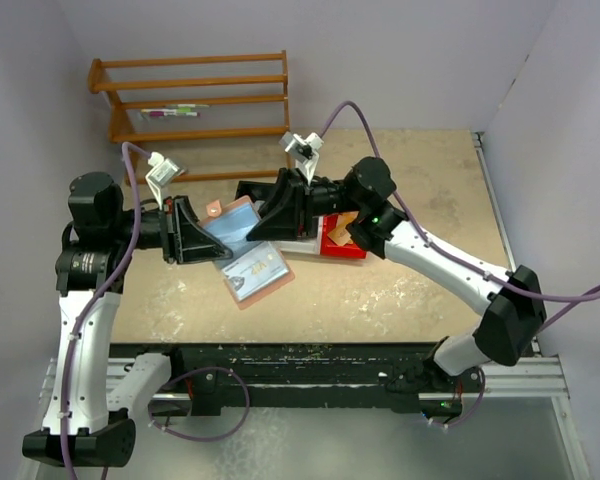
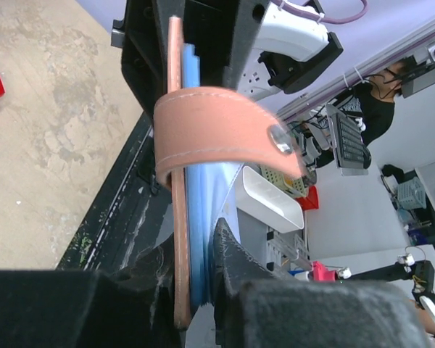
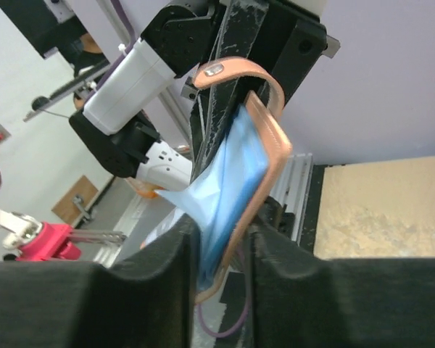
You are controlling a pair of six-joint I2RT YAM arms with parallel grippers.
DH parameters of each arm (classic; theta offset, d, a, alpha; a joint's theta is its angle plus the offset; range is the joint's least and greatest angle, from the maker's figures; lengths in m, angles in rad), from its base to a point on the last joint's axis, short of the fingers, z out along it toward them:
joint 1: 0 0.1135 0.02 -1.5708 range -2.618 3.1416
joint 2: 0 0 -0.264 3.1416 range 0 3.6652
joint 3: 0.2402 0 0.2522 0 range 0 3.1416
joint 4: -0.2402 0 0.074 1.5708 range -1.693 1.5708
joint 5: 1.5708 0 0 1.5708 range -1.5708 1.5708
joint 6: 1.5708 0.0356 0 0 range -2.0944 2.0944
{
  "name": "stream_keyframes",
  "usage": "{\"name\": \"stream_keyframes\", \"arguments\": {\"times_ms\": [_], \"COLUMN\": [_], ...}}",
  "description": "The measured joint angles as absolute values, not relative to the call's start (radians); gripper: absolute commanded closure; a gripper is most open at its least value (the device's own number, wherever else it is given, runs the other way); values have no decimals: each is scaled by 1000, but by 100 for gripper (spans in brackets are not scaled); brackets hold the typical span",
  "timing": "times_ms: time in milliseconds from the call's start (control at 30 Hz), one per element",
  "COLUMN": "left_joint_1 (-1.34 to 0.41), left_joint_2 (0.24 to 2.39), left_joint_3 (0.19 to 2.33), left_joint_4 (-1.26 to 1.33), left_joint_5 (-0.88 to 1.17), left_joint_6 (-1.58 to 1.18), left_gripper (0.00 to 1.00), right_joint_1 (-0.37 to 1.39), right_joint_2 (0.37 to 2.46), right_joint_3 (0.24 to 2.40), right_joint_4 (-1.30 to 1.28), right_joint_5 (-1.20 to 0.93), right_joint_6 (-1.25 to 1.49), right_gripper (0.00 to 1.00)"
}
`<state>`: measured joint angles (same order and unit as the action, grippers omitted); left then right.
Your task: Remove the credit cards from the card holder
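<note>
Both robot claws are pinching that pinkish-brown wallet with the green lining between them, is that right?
Not quite: the lining is light blue, not green, as the right wrist view shows. Also, only the left gripper pinches the pinkish-brown wallet; the right gripper is still closing on it.

Robotics lab, enclosed test cell. Pale partition walls (image 1: 400,60) are closing in a stone-patterned bench (image 1: 400,290). Two robot arms (image 1: 80,330) are sitting bolted to an aluminium rail (image 1: 540,375) along its near edge, with purple cables (image 1: 205,425) trailing off them. A wooden rack (image 1: 195,100) is standing at the back. Beyond the cell, in the left wrist view, a person (image 2: 377,101) in dark clothes is sitting by a keyboard (image 2: 351,141), with a white bin (image 2: 268,199) and cluttered equipment lying nearby.
</note>
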<state>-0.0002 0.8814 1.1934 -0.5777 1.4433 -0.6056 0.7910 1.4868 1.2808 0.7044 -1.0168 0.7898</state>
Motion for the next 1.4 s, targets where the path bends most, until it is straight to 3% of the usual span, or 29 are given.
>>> {"name": "stream_keyframes", "arguments": {"times_ms": [67, 100, 233, 333, 433, 600, 767, 933, 1033, 1100, 1267, 1400], "left_joint_1": [0, 0, 0, 0, 0, 0, 0, 0, 0, 0, 0, 0], "left_joint_2": [884, 884, 874, 865, 858, 834, 821, 809, 815, 822, 852, 904], "left_joint_3": [1200, 1203, 1227, 1249, 1285, 1300, 1298, 1280, 1274, 1272, 1272, 1273], "left_joint_4": [-604, -615, -632, -653, -707, -785, -800, -787, -794, -804, -872, -968], "left_joint_5": [1445, 1446, 1456, 1456, 1431, 1328, 1239, 1234, 1240, 1248, 1275, 1282], "left_joint_6": [-574, -562, -529, -491, -400, -280, -252, -271, -269, -258, -192, -103], "left_gripper": [50, 45, 31, 30, 40, 73, 76, 86, 91, 93, 95, 95], "right_joint_1": [793, 795, 799, 799, 801, 806, 819, 826, 826, 826, 825, 826], "right_joint_2": [1499, 1505, 1532, 1535, 1518, 1473, 1426, 1417, 1417, 1416, 1480, 1533], "right_joint_3": [1281, 1281, 1282, 1280, 1271, 1230, 1159, 1108, 1101, 1103, 1337, 1530], "right_joint_4": [728, 739, 757, 763, 769, 796, 809, 815, 797, 765, 405, 149], "right_joint_5": [-1012, -1008, -978, -956, -923, -845, -778, -750, -751, -757, -833, -912], "right_joint_6": [818, 829, 885, 915, 928, 936, 930, 926, 915, 894, 661, 455], "right_gripper": [98, 100, 100, 100, 100, 100, 100, 77, 46, 34, 25, 27]}}
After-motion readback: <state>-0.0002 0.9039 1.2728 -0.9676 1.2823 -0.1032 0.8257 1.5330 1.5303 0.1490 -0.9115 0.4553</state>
